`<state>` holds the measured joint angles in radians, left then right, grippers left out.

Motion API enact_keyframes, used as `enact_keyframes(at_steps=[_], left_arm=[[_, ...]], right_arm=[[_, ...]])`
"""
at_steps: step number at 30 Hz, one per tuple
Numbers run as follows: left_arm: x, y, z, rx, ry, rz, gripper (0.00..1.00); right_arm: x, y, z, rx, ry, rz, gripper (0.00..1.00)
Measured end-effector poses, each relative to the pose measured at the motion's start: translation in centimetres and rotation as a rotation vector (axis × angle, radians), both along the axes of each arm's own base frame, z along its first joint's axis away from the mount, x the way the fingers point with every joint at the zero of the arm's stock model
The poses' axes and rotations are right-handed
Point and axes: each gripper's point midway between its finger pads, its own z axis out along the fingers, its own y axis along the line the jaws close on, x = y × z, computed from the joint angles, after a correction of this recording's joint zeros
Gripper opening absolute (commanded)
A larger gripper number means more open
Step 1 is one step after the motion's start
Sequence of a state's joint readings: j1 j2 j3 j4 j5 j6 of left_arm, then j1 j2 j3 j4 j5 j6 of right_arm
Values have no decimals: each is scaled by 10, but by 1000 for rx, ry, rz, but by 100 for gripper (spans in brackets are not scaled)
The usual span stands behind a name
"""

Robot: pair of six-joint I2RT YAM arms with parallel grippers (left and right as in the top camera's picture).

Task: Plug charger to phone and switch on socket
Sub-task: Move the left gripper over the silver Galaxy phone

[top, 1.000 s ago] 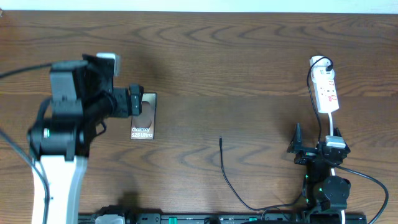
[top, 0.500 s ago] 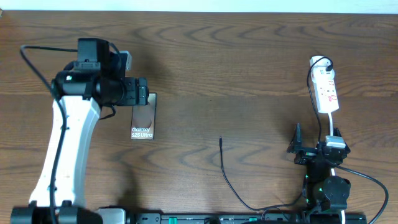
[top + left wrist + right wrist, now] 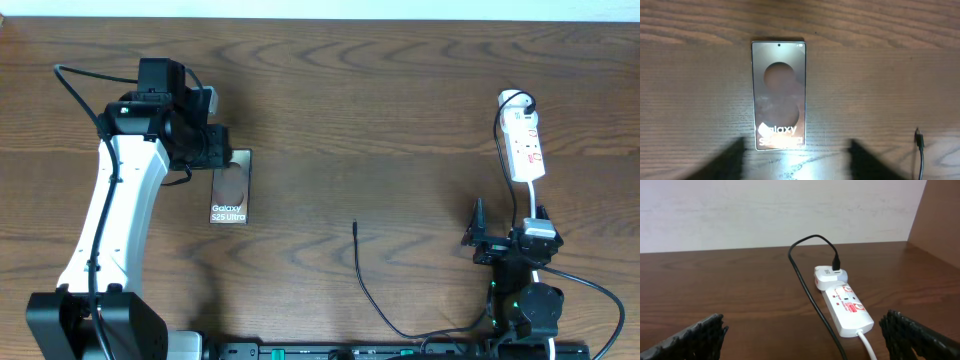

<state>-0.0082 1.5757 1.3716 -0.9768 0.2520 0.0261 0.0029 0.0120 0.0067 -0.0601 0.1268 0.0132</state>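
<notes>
Left hand [image 3: 797, 159] hangs facing down over the phone [image 3: 779, 95], partly open.

Phone [image 3: 229, 203] flat, face up, left; charger [image 3: 361, 272] tip loose mid-table, unplugged; white socket [image 3: 524, 147] far right.

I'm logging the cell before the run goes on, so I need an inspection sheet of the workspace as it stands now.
Surface: dark wood-grain table, no marks seen.
Job's things: phone flat, face up; charger plug tip lies apart from it, not plugged in; socket at the far right, switch state too small to tell.
Clutter: nothing seen.
Grippers: left gripper partly open over the phone; right gripper open, facing the socket.
Cables: white cord leaves the socket's near end; black cable leaves the white adapter plugged into it.
Surroundings: pale wall behind the table.
</notes>
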Motion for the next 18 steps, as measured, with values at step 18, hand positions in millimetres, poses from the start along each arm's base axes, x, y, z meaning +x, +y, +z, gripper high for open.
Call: enact_keyframes(at_steps=[18], left_arm=[[4,9,-11,49,2,26,98]], right_arm=[[0,0,0,0,0,0,99]])
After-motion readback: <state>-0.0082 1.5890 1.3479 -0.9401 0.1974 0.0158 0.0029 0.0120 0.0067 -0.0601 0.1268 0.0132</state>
